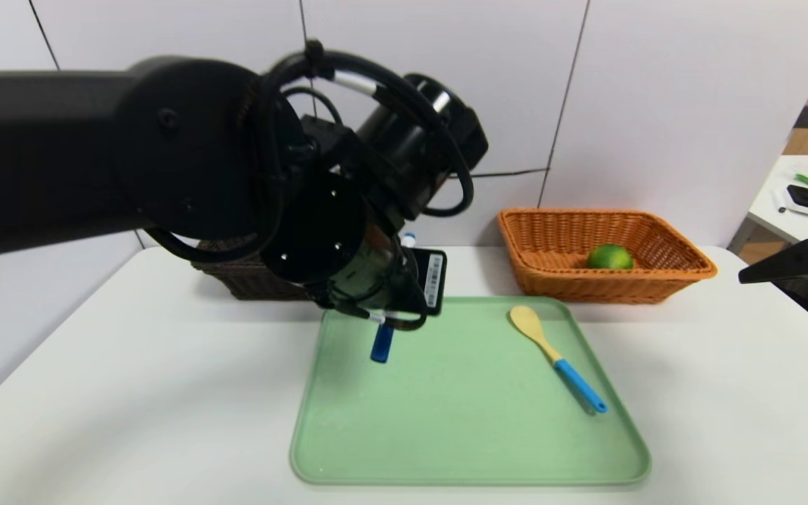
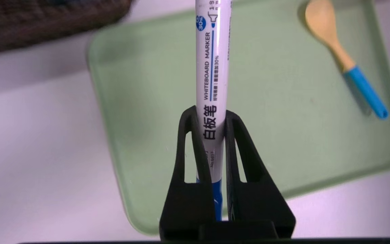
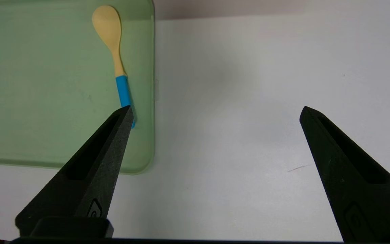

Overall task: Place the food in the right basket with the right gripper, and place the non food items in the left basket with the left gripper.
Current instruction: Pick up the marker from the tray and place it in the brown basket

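White, blue-capped marker pen sits pinched in the nearly closed left gripper above the green tray; carry it level over the dark-brown wicker basket, then release low. The right gripper waits wide open, empty, beside the tray.

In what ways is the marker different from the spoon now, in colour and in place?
The marker is white with blue ends; the spoon is pale wood with a blue handle. The marker is held up by the left gripper above the tray; the spoon lies on it. Both are long and thin.
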{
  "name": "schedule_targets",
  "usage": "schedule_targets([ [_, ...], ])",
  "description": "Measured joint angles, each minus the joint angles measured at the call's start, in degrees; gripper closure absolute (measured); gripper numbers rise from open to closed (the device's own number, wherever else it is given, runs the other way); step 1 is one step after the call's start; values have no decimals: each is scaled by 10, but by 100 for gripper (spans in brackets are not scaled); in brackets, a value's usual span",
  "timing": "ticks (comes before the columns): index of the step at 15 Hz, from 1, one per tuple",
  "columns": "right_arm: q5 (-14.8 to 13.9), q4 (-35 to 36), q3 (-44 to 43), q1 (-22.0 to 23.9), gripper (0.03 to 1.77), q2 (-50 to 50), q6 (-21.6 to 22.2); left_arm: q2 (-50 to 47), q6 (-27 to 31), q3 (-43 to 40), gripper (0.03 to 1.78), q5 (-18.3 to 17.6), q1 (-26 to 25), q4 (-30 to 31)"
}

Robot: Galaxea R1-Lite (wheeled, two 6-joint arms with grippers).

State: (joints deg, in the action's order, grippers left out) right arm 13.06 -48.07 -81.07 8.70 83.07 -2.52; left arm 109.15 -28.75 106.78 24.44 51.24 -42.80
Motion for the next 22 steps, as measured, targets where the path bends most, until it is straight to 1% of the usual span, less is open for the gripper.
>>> schedule_targets([
  [1, 1, 0, 0, 0, 10, -2, 0, -4, 20, 14, 165, 23, -8, 15],
  [2, 1, 0, 0, 0, 10, -4, 0, -5, 38, 23, 165, 36, -22, 36],
  [4, 1, 0, 0, 0, 10, -7, 0, 1, 82, 33, 165, 53, -69, 99],
  [5, 1, 1, 0, 0, 10, -7, 1, 8, 107, 35, 165, 61, -97, 140],
  [8, 1, 2, -3, -1, 10, -13, 0, 45, 188, 38, 165, 66, -176, 271],
  [10, 0, 3, -10, -2, 10, -13, 0, 76, 236, 39, 165, 65, -224, 334],
  [11, 0, 3, -14, -2, 10, -12, -1, 90, 249, 42, 165, 64, -242, 352],
  [12, 4, 2, -18, -2, 10, -10, -4, 103, 254, 44, 165, 62, -256, 356],
  [14, 23, 1, -23, -2, 10, -5, -14, 122, 255, 46, 165, 61, -273, 357],
  [15, 26, 0, -26, -2, 10, 1, -18, 130, 255, 46, 165, 60, -280, 357],
  [19, 28, 0, -48, -4, 10, 26, -22, 153, 253, 47, 165, 59, -300, 350],
  [22, 28, 0, -51, -5, 10, 33, -21, 160, 249, 44, 165, 59, -304, 344],
])
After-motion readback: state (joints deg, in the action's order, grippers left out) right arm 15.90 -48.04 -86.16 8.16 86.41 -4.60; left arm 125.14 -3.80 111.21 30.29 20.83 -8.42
